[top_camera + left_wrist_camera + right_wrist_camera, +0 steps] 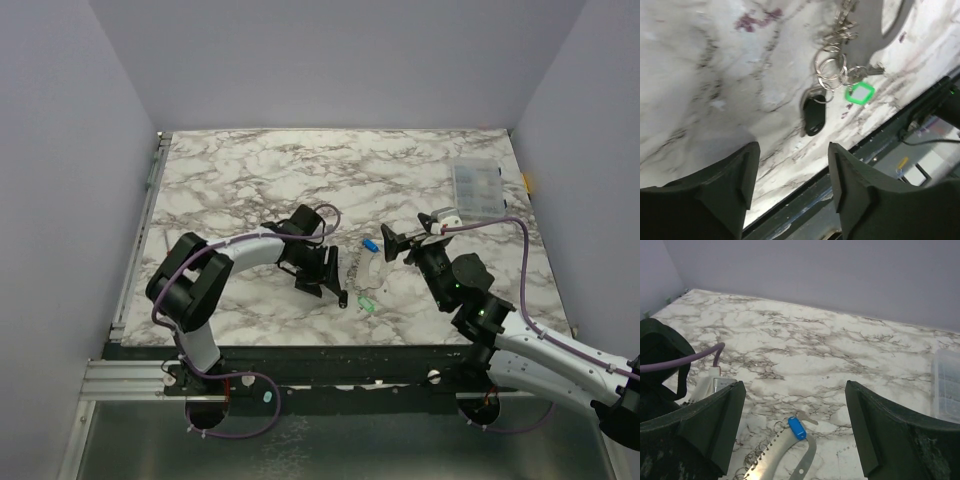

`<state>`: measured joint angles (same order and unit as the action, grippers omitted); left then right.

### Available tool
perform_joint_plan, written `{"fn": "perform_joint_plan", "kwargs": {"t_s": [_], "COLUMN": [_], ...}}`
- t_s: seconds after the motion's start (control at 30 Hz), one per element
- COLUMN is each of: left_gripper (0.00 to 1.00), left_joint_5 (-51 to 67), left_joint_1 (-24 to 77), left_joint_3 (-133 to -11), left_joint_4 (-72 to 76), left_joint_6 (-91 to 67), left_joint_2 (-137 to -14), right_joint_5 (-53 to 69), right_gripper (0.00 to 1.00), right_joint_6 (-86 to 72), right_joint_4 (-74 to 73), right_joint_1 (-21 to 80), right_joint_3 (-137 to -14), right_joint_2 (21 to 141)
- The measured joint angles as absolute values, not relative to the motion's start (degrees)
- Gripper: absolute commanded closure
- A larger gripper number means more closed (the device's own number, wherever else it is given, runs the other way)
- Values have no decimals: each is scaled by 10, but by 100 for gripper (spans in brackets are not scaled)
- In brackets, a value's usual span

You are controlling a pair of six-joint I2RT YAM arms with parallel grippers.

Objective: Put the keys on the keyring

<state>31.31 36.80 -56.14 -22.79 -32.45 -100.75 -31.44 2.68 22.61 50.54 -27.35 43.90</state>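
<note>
keyring [831, 70] lies between keys [860, 93] on table [250, 170].

The thin silvery metal keyring [831, 70], a few overlapping loops with a short link chain running off them, is lying flat on the marble surface [250, 170], not far from its near edge. The small key with the green plastic head [860, 93] is lying flat, touching the loops on their near-edge side. The small key with the blue plastic head [796, 427] is lying flat near the chain's other end, farther from the near edge.
</note>
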Motion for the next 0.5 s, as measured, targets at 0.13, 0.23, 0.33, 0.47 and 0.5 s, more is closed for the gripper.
{"fn": "perform_joint_plan", "kwargs": {"t_s": [0.13,0.23,0.33,0.47,0.5], "left_gripper": [30,25,2,1,1], "left_joint_5": [248,183,119,16,-8], "left_joint_1": [360,357,352,349,348], "left_joint_3": [-585,-605,-622,-654,-661], "left_joint_4": [-282,-323,-361,-394,-396], "left_joint_6": [-296,-272,-251,-225,-219], "left_joint_2": [-995,-987,-965,-902,-885], "right_joint_5": [-314,-307,-291,-272,-269], "right_gripper": [7,2,0,0,0], "right_joint_6": [31,36,43,50,50], "right_joint_4": [226,226,228,232,238], "right_joint_1": [505,505,505,505,505], "right_joint_3": [-275,-279,-286,-296,-297], "right_joint_2": [439,440,447,469,474]}}
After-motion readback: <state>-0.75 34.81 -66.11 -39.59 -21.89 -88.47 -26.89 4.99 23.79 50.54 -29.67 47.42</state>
